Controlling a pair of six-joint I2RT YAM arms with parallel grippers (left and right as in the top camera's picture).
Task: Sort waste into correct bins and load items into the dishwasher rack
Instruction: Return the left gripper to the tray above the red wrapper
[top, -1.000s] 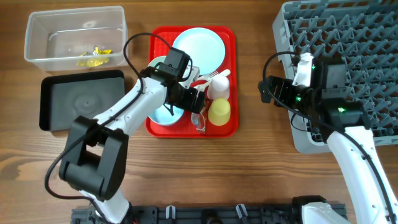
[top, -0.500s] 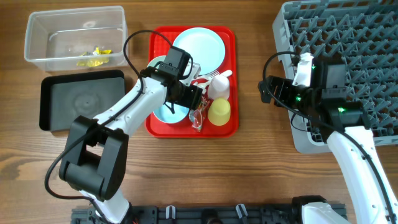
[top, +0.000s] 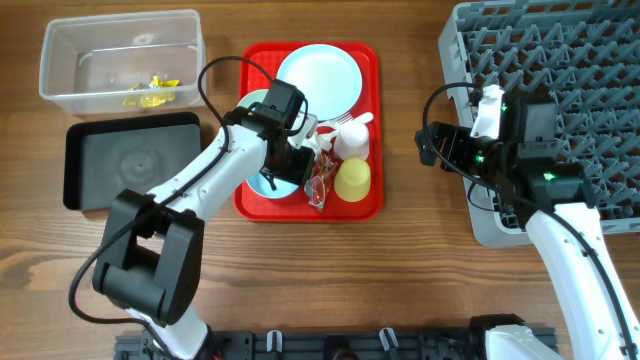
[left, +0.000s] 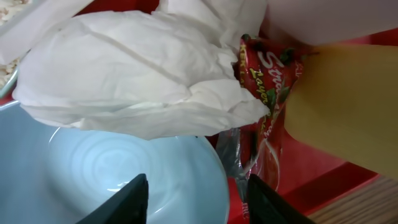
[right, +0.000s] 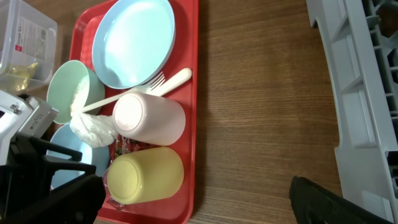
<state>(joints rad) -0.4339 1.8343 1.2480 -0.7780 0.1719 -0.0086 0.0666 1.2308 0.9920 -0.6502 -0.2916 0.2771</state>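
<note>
- Left pincer (left: 198, 190) hangs over the front-left part of the red tray (right: 196, 93). Its fingers stand apart with nothing between them, and the tips are just short of the crumpled white tissue (left: 124, 68).
- The tissue lies on the rim of a blue bowl (left: 124, 180) on the tray. A red wrapper (left: 264, 87) is wedged just beside it, against the yellow cup (left: 348, 106).
- Left arm reaches in from the tray's left side, wrist tipped down at the tray.
- Also on the tray: white cup (right: 149, 118), fork (right: 168, 81), second bowl (right: 71, 90) and plate (right: 134, 40) at the far end. None is loaded.
- Right pincer (top: 432, 148) is spread wide and empty. It hovers over the bare desk (top: 400, 280) right of the tray, arm bent back toward the rack.
- Dishwasher rack (top: 560, 60), well right of the tray, shows no dishes.
- Clear tub (top: 45, 60), far left of the tray, holds a yellow wrapper (top: 150, 90). The black tray (top: 130, 160) beside it looks bare.
- Judgement: early stage, with some waste binned and the tissue, red wrapper and all dishes left.
</note>
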